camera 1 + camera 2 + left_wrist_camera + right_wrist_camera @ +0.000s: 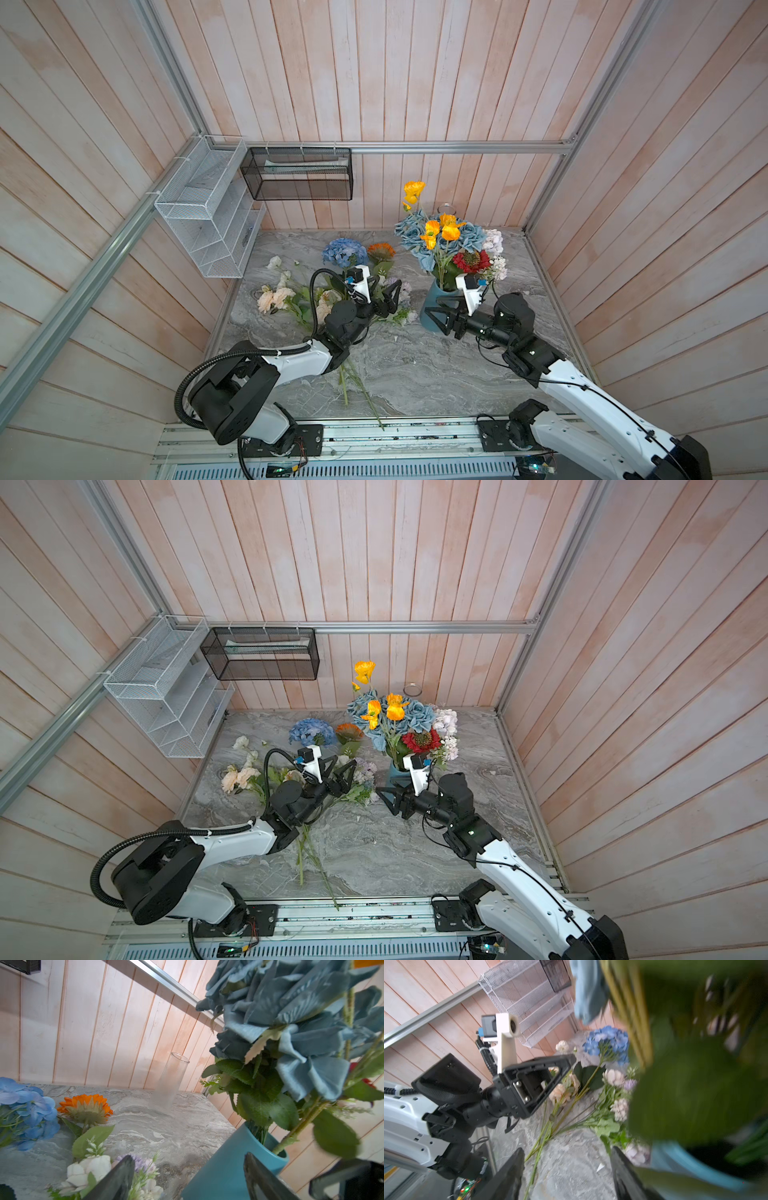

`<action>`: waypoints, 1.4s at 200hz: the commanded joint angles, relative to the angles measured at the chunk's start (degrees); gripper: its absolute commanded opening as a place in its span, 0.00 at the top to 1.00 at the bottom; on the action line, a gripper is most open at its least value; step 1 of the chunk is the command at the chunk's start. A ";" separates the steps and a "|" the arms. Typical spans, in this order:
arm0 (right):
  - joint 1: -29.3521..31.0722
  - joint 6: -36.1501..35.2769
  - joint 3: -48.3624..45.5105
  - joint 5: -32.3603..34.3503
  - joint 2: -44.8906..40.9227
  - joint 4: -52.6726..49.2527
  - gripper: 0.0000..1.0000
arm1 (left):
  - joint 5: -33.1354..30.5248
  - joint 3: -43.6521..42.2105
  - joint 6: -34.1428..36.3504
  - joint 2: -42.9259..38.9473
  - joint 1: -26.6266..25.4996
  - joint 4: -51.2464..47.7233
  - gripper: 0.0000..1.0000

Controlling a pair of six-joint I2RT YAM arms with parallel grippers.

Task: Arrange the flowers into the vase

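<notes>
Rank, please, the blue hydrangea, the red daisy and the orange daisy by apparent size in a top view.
1. blue hydrangea
2. red daisy, though it stands higher, nearer the camera, so its lead is unsure
3. orange daisy

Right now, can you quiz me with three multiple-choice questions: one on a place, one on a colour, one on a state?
1. Where is the red daisy? A) on the table B) in the vase C) in the wire basket
2. What colour is that vase? A) white B) black C) teal
3. The right arm's fingers are: A) apart, empty B) clamped on a stem C) hidden
Answers: B, its bloom stands up over the vase mouth; C, its wall shows teal; A, nothing lies between them.
</notes>
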 commanded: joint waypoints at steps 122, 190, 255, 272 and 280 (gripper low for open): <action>-1.02 -7.00 -8.80 28.38 7.76 25.10 0.02 | -1.79 -1.16 -0.61 -1.32 0.65 -1.95 0.00; -1.65 -11.94 -7.41 28.36 16.46 33.63 0.02 | -1.66 -1.53 -0.83 -1.88 0.72 -2.37 0.00; -1.81 -15.66 -7.57 31.09 22.73 44.04 0.02 | -1.49 -1.43 -1.04 -1.90 0.80 -2.42 0.00; -1.88 -15.99 -8.17 30.43 23.94 47.18 0.04 | -1.66 -1.64 -1.07 -2.08 0.80 -2.35 0.00; -1.93 -16.27 -8.49 29.73 24.32 48.80 0.10 | -1.86 -1.79 -1.09 -2.17 0.80 -2.40 0.00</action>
